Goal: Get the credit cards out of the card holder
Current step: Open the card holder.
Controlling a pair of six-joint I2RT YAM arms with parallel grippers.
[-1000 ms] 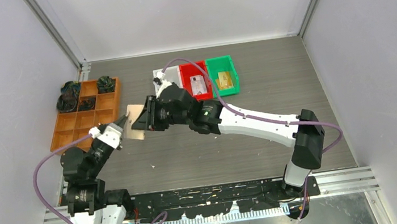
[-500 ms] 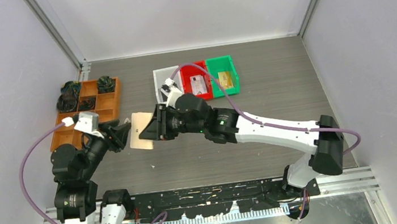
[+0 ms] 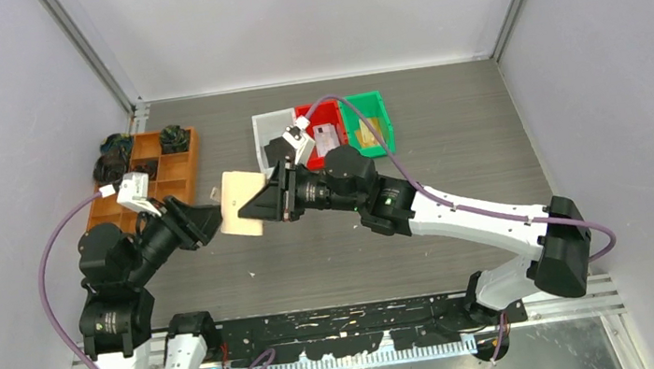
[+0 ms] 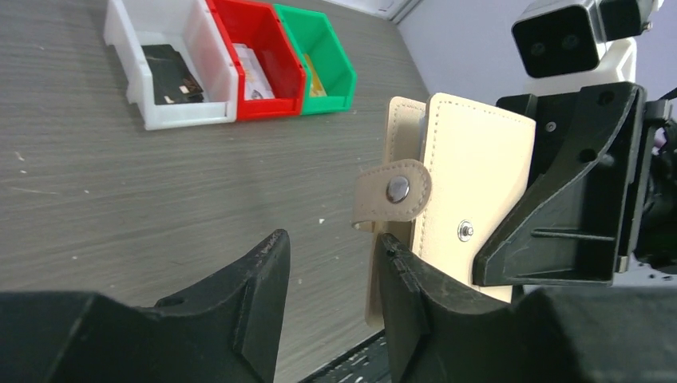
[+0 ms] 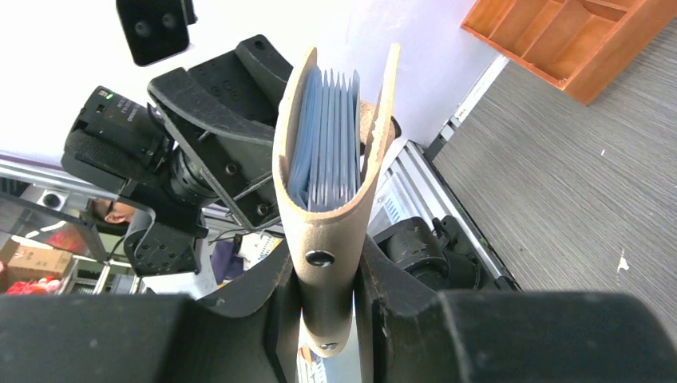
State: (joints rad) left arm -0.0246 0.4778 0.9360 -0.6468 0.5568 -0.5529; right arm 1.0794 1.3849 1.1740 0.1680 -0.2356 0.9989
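Far left: a wooden tray (image 3: pixel 140 184) stands on the table (image 3: pixel 449 132), apart from the work and no part of this task.

Left gripper (image 4: pixel 331 247): jaws apart, holding nothing. It is level with the holder's (image 4: pixel 471 183) left edge, and the tab (image 4: pixel 395 191) stands just beyond the gap. One finger overlaps the holder's lower corner in the wrist view; contact cannot be confirmed.

Holder: held upright above the table, left of centre, between the two grippers. The tab is unsnapped and sticks out free, with the stud bare on the flap. Seen from the right wrist, the covers splay in a narrow U around a stack of clear sleeves (image 5: pixel 327 136). Whether those sleeves are loaded cannot be told.

Right gripper (image 5: pixel 327 271): clamped on the holder's folded spine, presenting the open side to the left gripper.

Far centre-right, three bins side by side: white bin (image 4: pixel 128 60) with a black item (image 4: pixel 172 72), red bin (image 4: pixel 275 44) with a pale card (image 4: pixel 254 76), green bin (image 4: pixel 339 60) with a yellowish item (image 4: pixel 314 80), possibly also a card.

Assessment: unfastening is done and the holder is positioned for a pull. At least one card appears to be binned already. No card is in either gripper. Emptying the sleeves is judged to be outstanding, extent unknown.
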